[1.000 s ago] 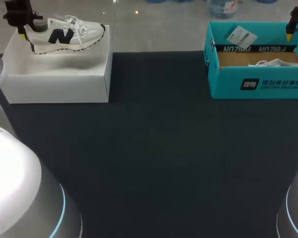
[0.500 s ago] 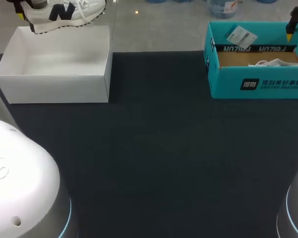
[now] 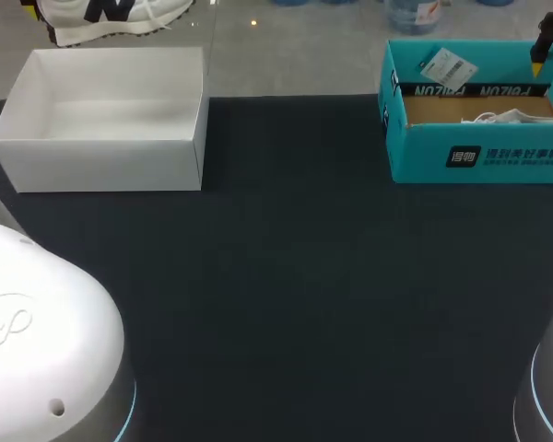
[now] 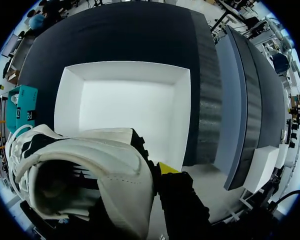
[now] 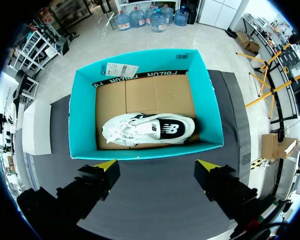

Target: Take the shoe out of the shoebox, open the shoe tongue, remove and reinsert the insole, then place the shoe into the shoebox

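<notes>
Shoe (image 3: 111, 18) aloft, clear of white box (image 3: 101, 166), hanging over its far wall. Clamped at heel by left gripper (image 4: 152, 172): one yellow-tipped finger pressed on outside of heel, other hidden behind the collar, presumably inside. Taken as a firm hold, since nothing else supports the shoe.

Long axis: across the head view, heel at left by the gripper, toe toward the middle of the table, sole facing down. Left wrist view looks straight down the dark opening from the heel end, so the toe points away from the fingers. White box bare inside, directly under and ahead of the gripper.

Step in hand, by judgement: take-out done, set-down pending. Bare mat (image 3: 295, 276) on the near side of the white box, toward table middle; carry has to clear the box's near wall before descent. Toe-to-middle heading suits a later reach by the other arm at the tongue.

Right gripper (image 5: 157, 170) spread wide, holding nothing, hovering above near wall of teal box (image 3: 479, 157), well apart from the held shoe. Second shoe (image 5: 150, 129) standing upright on cardboard floor of teal box, untouched. Left arm plainly the nearer one; right arm a full table-width off.

Hidden or unclear: upper part of shoe cut off at edge of head view; left gripper nearly all out of that view. Insole not distinguishable inside the dark opening. Tongue position unreadable; laces only partly visible beside the shoe.
</notes>
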Controlling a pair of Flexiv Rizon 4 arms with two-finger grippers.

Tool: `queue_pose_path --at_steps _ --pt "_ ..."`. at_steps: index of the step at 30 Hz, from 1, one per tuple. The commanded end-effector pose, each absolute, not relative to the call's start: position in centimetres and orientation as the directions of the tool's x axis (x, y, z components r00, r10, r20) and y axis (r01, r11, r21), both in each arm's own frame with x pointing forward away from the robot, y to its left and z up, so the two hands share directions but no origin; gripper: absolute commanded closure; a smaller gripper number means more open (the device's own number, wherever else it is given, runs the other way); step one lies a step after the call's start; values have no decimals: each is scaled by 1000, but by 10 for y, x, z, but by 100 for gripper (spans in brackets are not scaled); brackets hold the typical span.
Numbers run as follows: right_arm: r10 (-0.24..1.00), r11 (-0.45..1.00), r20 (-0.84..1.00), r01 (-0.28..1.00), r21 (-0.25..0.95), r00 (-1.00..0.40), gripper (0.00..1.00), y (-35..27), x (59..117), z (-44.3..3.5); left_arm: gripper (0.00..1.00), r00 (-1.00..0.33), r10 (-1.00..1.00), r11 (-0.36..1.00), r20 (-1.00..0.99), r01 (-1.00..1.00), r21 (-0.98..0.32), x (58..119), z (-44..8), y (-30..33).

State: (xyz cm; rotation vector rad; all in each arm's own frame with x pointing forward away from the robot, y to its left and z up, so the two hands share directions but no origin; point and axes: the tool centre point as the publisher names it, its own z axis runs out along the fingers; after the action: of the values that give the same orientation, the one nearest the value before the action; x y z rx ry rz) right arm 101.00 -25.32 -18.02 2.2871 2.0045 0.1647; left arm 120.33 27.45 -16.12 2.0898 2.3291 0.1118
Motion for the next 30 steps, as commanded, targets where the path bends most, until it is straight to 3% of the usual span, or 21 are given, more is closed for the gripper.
queue_pose_path --at_steps 1,12,30 --pt "991 -132 17 981 144 131 0 -253 1010 -180 100 -110 993 103 41 984 148 1193 -161 272" --pt "991 -132 17 981 144 131 0 -253 1010 -180 100 -110 993 103 41 984 148 1193 -161 272" --pt "991 -132 17 981 144 131 0 -253 1010 -180 100 -202 978 189 59 965 182 1103 -127 224"
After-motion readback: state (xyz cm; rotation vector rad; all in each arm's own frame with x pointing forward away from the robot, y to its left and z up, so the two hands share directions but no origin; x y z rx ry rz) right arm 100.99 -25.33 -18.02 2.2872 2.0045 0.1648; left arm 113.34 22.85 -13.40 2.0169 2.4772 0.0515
